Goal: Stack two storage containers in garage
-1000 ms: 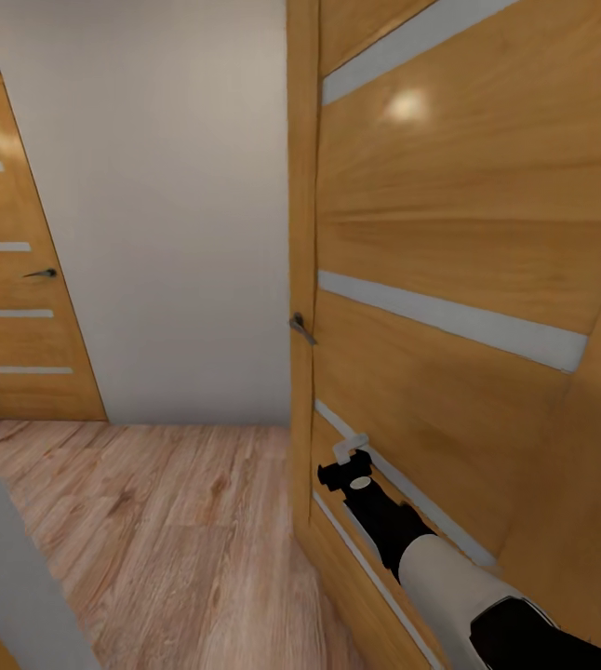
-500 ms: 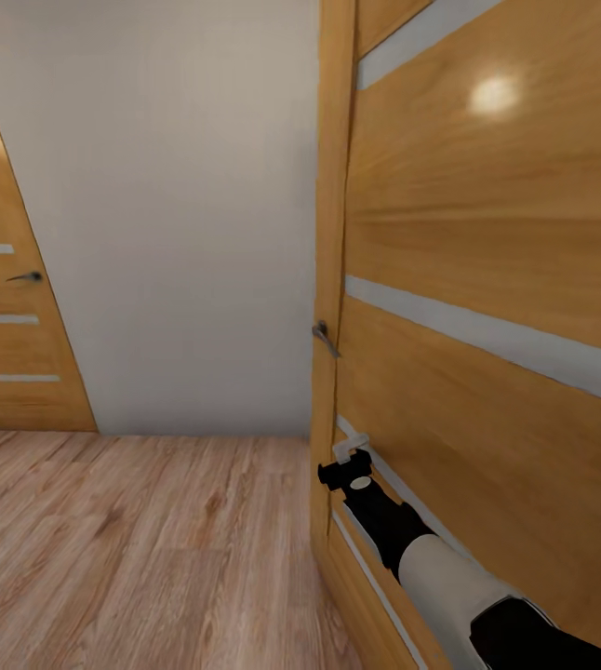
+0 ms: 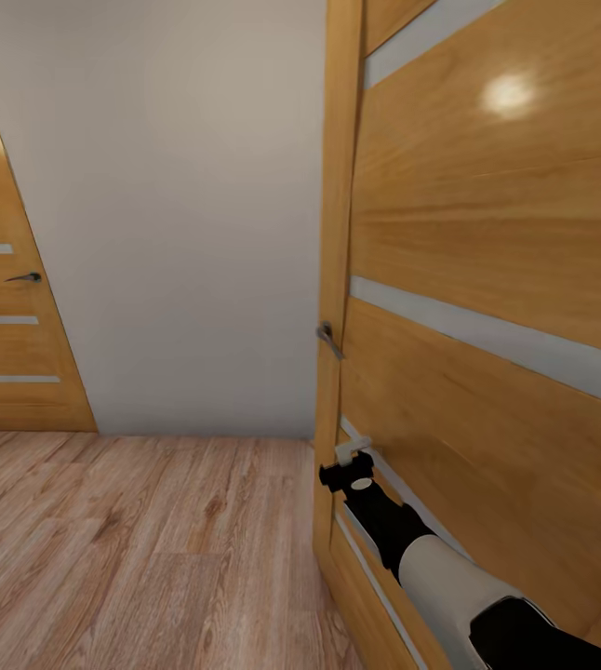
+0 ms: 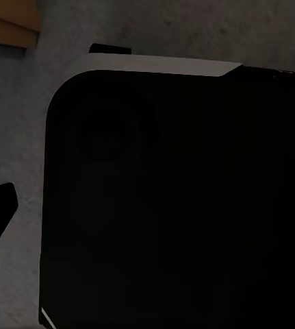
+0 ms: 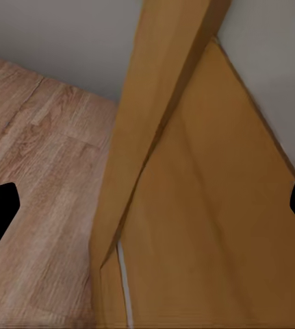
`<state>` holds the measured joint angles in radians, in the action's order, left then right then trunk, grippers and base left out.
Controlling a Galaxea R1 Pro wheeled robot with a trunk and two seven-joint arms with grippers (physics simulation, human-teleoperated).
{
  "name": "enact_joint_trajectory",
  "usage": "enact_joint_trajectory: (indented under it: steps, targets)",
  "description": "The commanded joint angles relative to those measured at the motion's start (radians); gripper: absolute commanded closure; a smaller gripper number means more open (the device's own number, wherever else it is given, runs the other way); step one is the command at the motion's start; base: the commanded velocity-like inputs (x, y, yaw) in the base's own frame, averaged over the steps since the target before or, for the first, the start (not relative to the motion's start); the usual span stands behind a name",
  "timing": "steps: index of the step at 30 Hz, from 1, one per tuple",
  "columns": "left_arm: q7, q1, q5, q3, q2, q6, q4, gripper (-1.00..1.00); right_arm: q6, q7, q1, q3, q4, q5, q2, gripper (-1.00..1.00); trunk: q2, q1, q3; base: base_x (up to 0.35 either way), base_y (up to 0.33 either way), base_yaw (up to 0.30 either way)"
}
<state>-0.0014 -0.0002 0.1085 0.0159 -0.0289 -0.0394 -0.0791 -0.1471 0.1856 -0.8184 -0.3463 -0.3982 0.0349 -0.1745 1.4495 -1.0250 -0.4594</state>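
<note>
Right pincer hangs close against the open wooden door, below its handle, jaws wide and empty, likely tucked for passage; left pincer's gap unreadable; neither storage container is visible beside this door.

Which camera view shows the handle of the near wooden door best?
The head view shows it best: the dark lever handle sticks out from the edge of the near wooden door, seen against the door's own wood. The right wrist view shows that door's panel and edge close up, but I cannot make out a handle there.
</note>
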Motion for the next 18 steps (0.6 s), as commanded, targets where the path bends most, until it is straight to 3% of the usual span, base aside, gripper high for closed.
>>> enact_joint_trajectory:
  steps: [1,10,18]
  targets:
    - [0.000,0.000,0.010,0.001,0.000,-0.002,-0.001,-1.00,-0.009,0.012,-0.001,0.000,0.006,0.006,0.000,-1.00,0.000,0.000,-0.001,0.001,0.000,0.117]
    - [0.000,0.000,0.010,0.001,0.000,-0.002,-0.001,-1.00,-0.005,0.045,-0.001,0.000,0.046,0.001,0.000,-1.00,0.000,0.000,-0.001,0.000,0.000,0.230]
    - [0.000,0.000,0.010,0.001,0.000,-0.002,-0.001,-1.00,-0.004,0.051,-0.001,0.001,0.048,0.002,0.000,-1.00,0.000,0.000,-0.001,0.000,0.000,0.063]
